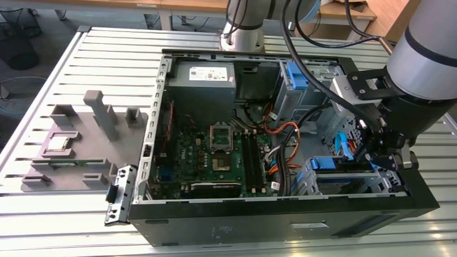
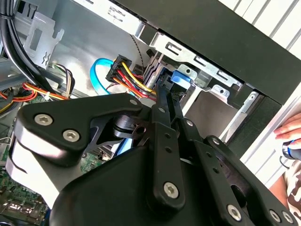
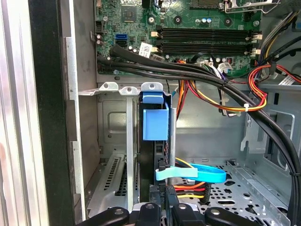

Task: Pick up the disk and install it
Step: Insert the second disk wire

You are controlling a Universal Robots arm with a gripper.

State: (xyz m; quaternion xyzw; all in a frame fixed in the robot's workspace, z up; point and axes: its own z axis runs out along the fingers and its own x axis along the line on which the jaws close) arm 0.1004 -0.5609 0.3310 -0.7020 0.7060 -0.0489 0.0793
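Exterior view: an open computer case (image 1: 214, 230) lies on a slatted metal table (image 1: 85, 219) and fills the centre and right of the frame. The motherboard (image 1: 214, 155) occupies the case floor at lower centre, with the power supply (image 1: 203, 77) above it. The arm (image 1: 428, 59) enters from the upper right, and its gripper (image 1: 382, 155) hangs over the drive cage (image 1: 343, 179) in the lower right corner of the case. The disk (image 1: 330, 163), showing its blue carrier, sits in that cage just left of the gripper. A grey fixture (image 1: 78, 144) with upright posts stands on the table at left, well apart from the case. Second wrist view: the black gripper linkage (image 2: 155, 155) fills the lower half of the frame. Its fingers (image 2: 164, 101) reach toward centre and lie close together against the blue carrier of the disk (image 2: 179, 79); whether they clamp it cannot be told. Red, yellow and black cables (image 2: 127, 75) run to a connector left of the disk, beside a light blue data cable (image 2: 96, 70). A person's hand (image 2: 291, 132) appears at the right edge, outside the case. First wrist view: the disk (image 3: 155, 120) stands on edge in the cage at centre frame, with its blue tab uppermost. A light blue cable (image 3: 193, 173) lies across below it. The motherboard (image 3: 188, 23) spans the top, and black cables (image 3: 178, 70) cross beneath it. The fingers (image 3: 162, 205) rise from the bottom edge, directly below the disk.
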